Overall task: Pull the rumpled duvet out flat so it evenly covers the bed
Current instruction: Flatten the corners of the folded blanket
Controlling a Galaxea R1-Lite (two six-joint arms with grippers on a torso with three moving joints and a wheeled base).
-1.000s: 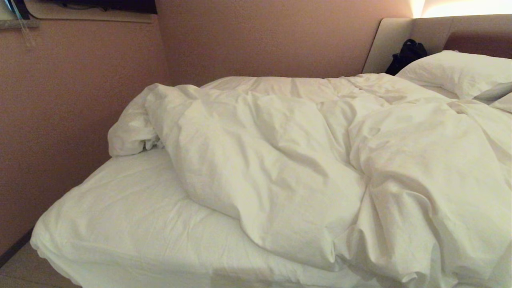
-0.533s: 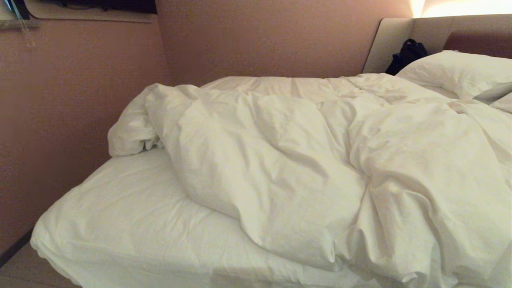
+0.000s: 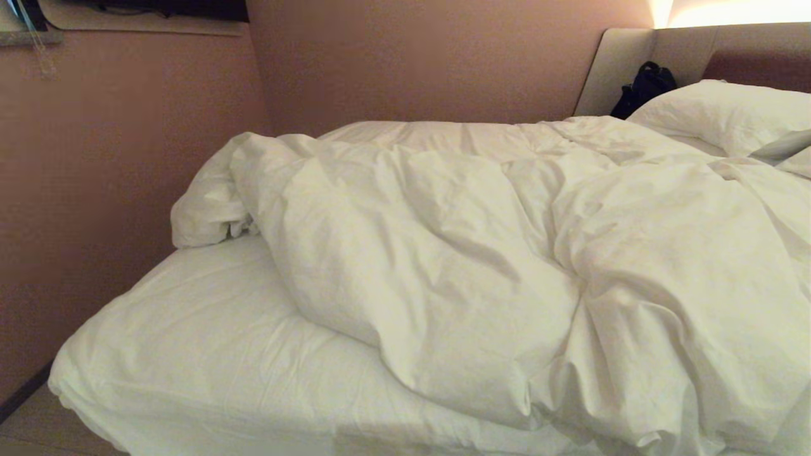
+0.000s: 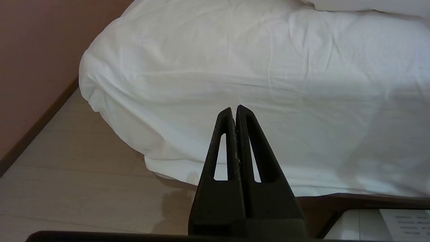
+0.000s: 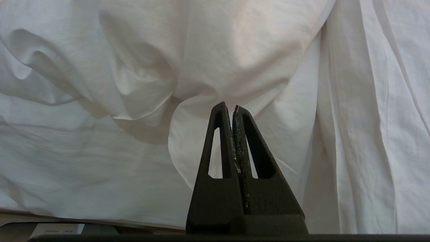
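Observation:
The white duvet [image 3: 507, 253] lies rumpled in a heap across the middle and right of the bed [image 3: 190, 354], leaving the sheeted near-left corner bare. One bunched corner of it sits at the far left by the wall. Neither arm shows in the head view. My left gripper [image 4: 234, 108] is shut and empty, held off the bare sheeted mattress corner [image 4: 235, 67] above the floor. My right gripper [image 5: 228, 107] is shut and empty, just short of the duvet folds [image 5: 235, 60] that hang over the bed's near side.
A pink wall [image 3: 127, 158] runs close along the bed's left side. White pillows [image 3: 728, 114] and a black bag [image 3: 643, 85] lie by the padded headboard [image 3: 633, 57] at the far right. Pale floor [image 4: 67, 168] shows beside the mattress corner.

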